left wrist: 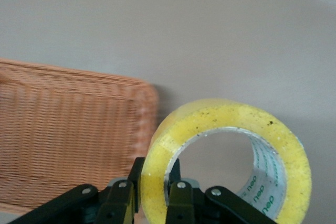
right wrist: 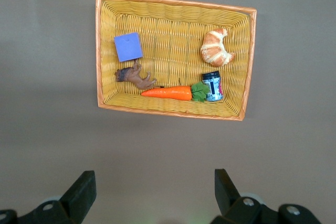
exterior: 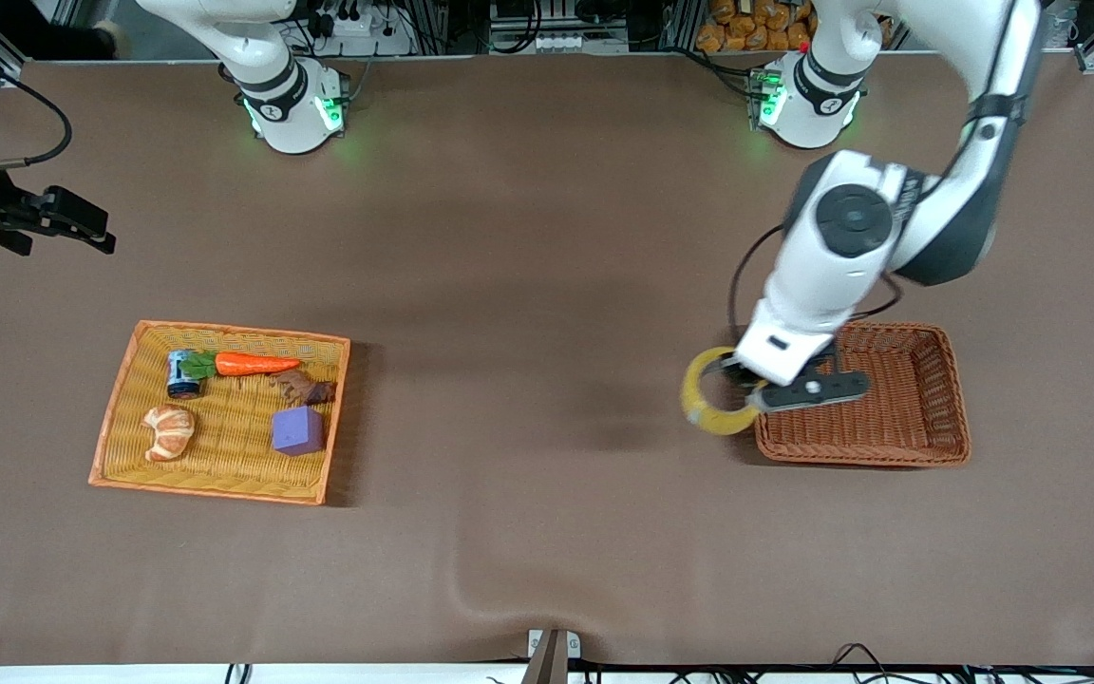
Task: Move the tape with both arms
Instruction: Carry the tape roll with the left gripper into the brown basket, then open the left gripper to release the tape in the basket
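Tape (exterior: pixel 710 410): translucent yellow ring, glossy, grey-white printed core, carried flat in the air. Pinched through its wall by left gripper (exterior: pixel 763 391), one black finger (left wrist: pixel 181 203) inside the core, the other outside. Hangs over bare table just beside the rim of the brown basket (exterior: pixel 927 418), on the side toward the right arm's end.

Brown basket: rectangular, tight reddish-brown wicker, rounded corners.

Table (exterior: pixel 528 285): matte brown cloth, a slight wrinkle at the edge nearest the front camera.

Yellow basket (exterior: pixel 120 418): far from the brown basket, at the right arm's end; straw weave, orange rim. Holds orange carrot (exterior: pixel 257 363) with green top, small blue-labelled can (exterior: pixel 182 373), brown animal figure (exterior: pixel 303 387), purple cube (exterior: pixel 297 430), croissant toy (exterior: pixel 168 430).

Right gripper (right wrist: pixel 153 195): waiting, high over table beside yellow basket, fingers wide apart, nothing between.
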Motion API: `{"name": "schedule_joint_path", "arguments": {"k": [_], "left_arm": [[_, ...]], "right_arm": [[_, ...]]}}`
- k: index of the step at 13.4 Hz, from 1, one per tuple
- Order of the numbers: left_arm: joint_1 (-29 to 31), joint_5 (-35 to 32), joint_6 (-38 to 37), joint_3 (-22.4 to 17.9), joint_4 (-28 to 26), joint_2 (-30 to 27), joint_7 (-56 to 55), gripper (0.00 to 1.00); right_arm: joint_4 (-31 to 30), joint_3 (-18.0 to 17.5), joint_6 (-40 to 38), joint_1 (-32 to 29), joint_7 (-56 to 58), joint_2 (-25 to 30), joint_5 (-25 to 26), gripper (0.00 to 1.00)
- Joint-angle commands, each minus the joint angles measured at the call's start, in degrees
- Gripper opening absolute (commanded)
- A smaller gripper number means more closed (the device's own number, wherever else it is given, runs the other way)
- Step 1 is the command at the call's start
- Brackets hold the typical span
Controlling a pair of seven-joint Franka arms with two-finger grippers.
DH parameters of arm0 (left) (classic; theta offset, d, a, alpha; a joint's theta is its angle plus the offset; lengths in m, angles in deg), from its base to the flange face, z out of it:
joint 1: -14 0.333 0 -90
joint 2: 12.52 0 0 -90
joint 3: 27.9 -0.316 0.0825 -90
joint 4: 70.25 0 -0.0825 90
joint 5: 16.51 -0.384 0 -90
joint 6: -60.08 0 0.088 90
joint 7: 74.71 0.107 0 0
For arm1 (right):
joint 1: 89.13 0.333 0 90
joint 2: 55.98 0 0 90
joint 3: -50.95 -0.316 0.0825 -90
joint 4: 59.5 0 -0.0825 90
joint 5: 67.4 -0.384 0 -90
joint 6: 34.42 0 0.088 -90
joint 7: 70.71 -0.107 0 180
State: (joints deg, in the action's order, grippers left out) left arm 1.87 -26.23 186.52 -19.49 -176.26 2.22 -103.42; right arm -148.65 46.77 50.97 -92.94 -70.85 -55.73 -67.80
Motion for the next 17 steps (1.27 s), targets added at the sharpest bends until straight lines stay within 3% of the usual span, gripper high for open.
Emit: {"name": "schedule_joint_path", "arguments": {"k": [1, 5, 9, 12, 13, 14, 15, 17], "left_arm": [[6.92, -0.12, 1.18, 1.08, -7.79, -4.63, 12.39, 0.0], [14.39, -0.21, 5.64, 1.08, -13.68, -3.75, 23.32, 0.0], [22.48, -0.21, 13.11, 1.08, -14.22, 2.12, 34.14, 0.0], [23.47, -0.21, 14.36, 0.99, -13.96, 3.89, 34.42, 0.0], [23.47, -0.21, 14.27, 0.99, -13.78, 4.16, 34.07, 0.15], [23.29, -0.12, 14.27, 0.99, -13.7, 4.25, 33.81, 0.6], [23.2, -0.21, 14.1, 1.08, -13.35, 3.38, 34.06, 1.0], [22.76, -0.12, 9.65, 3.52, -11.33, -0.74, 33.72, 1.0]], "right_arm": [[0.03, -0.13, 0.47, -0.85, -1.78, 2.47, -0.83, 1.0], [-0.24, -0.22, 1.01, -0.76, -7.76, 2.65, -0.83, 1.0], [-0.33, -0.04, 1.01, -1.81, -6.53, 2.48, -0.74, 1.0], [-0.5, -0.13, 1.01, -1.47, -6.62, 2.3, -0.83, 1.0], [-0.59, -0.22, 1.09, -1.46, -6.62, 2.21, -0.83, 1.0], [-0.68, -0.13, 1.09, -1.64, -6.62, 2.12, -0.83, 1.0], [-0.59, -0.13, 1.18, -1.81, -6.53, 2.12, -0.83, 1.0], [-0.68, -0.13, 1.18, -1.82, -6.27, 2.12, -0.83, 1.0]]}}
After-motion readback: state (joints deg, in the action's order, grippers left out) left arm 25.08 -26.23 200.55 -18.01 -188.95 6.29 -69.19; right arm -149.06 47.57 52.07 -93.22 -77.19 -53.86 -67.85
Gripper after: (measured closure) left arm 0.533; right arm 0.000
